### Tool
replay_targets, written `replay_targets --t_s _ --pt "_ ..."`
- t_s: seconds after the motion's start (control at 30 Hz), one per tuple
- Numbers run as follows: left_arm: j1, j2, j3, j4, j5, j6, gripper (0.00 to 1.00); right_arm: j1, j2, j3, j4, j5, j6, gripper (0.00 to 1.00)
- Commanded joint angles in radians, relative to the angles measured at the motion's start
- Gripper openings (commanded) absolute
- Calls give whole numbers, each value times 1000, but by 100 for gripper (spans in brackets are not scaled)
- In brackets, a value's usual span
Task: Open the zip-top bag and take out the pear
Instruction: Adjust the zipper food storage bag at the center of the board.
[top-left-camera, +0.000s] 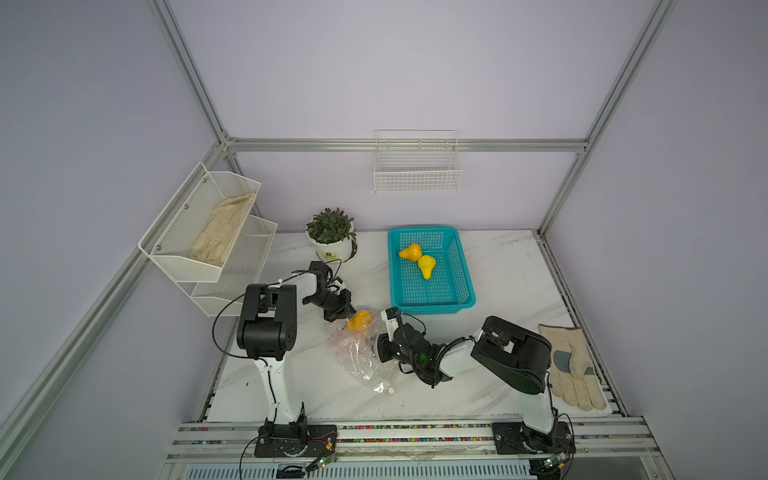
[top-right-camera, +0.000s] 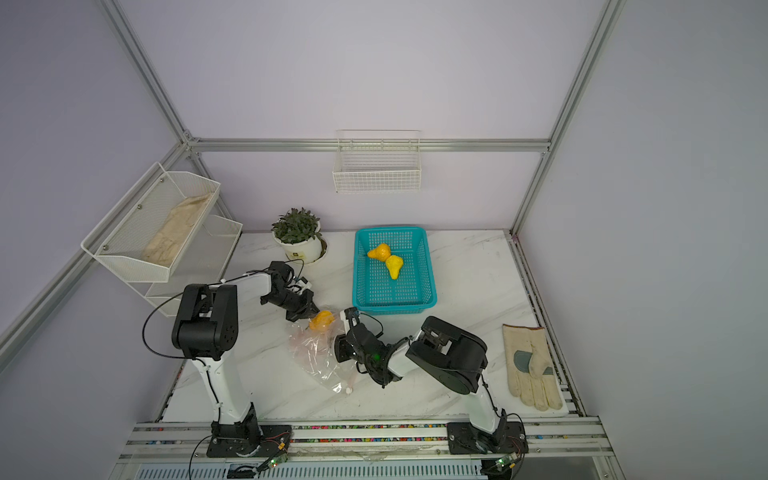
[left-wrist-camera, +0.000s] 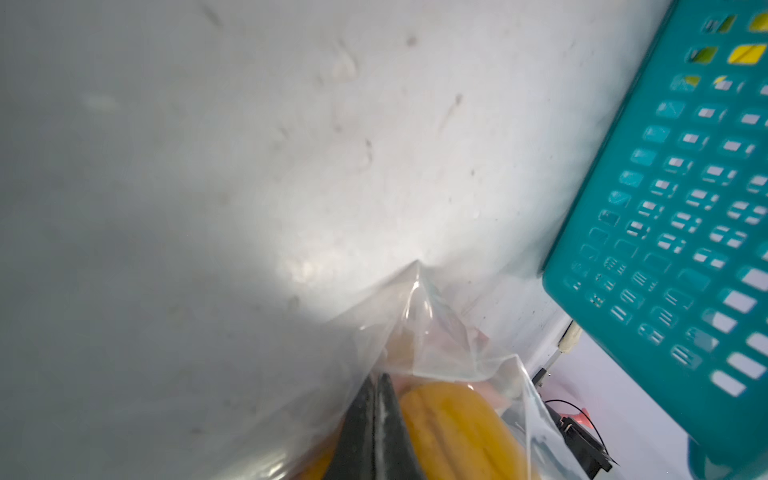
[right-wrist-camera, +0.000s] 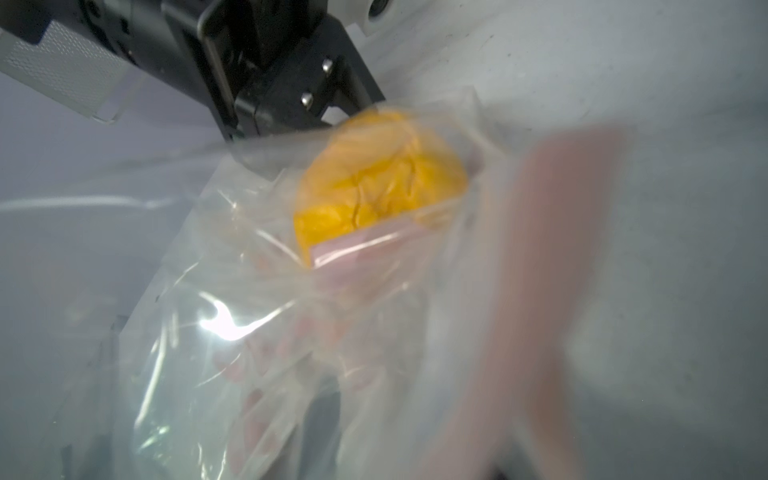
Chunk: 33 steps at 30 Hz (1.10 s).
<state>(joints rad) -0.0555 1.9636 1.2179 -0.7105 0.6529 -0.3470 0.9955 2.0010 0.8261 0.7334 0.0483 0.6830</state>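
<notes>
We look down on a white marble table (top-left-camera: 498, 282) boxed in by lilac walls and aluminium framing.

Left of centre, the left arm rises from the front rail, folds at the elbow and reaches toward the middle. Its left gripper (top-left-camera: 343, 316) is closed, and in the wrist view the dark fingers (left-wrist-camera: 365, 432) are pressed together on the film of the zip-top bag (top-left-camera: 357, 357), just beside the pear (top-left-camera: 358, 321). The pear sits inside the upper end of the bag, at mid-frame. The bag lies crumpled on the table and trails down to its white slider (top-left-camera: 391, 391).

The right arm bends low from the lower right, with the right gripper (top-left-camera: 374, 345) at the bag's right edge. Its wrist view is blurred, but its jaws stand part open.

At upper left a mesh shelf (top-left-camera: 183, 224) holds a beige cloth (top-left-camera: 222, 228). A potted plant (top-left-camera: 330, 226) stands behind the left arm. Right of centre, a teal basket (top-left-camera: 453, 291) holds two yellow fruits (top-left-camera: 410, 252), close behind the right wrist. A wire basket (top-left-camera: 417, 174) hangs on the back wall. A work glove (top-left-camera: 575, 370) lies at far right.
</notes>
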Motion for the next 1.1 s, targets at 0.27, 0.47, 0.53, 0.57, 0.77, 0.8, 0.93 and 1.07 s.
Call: replay_targets --t_s 0.27,0.47,0.53,0.57,0.77,0.8,0.93,1.07 --pt "-22 -158 -142 36 -116 -4 0 -53 -152 -71 107 -112 44 40" --pt "-22 -199 -142 36 -147 -23 0 -84 -189 -46 16 -292 197 30" --pt "-22 -208 -138 36 -149 -24 0 -86 -174 -27 14 -357 242 23" --pt "-21 -210 -138 35 -152 -25 0 -87 -161 -14 17 -387 266 20" --pt "-22 -233 -148 32 -143 -35 0 -87 -7 94 124 -521 396 2" --pt "-21 -242 -154 33 -137 -39 0 -86 14 104 148 -522 415 2" --pt "-23 -317 -169 36 -92 -50 0 -87 22 95 116 -450 412 5" --pt "-17 -473 -152 13 -201 -72 0 -86 -68 56 -120 -345 286 4"
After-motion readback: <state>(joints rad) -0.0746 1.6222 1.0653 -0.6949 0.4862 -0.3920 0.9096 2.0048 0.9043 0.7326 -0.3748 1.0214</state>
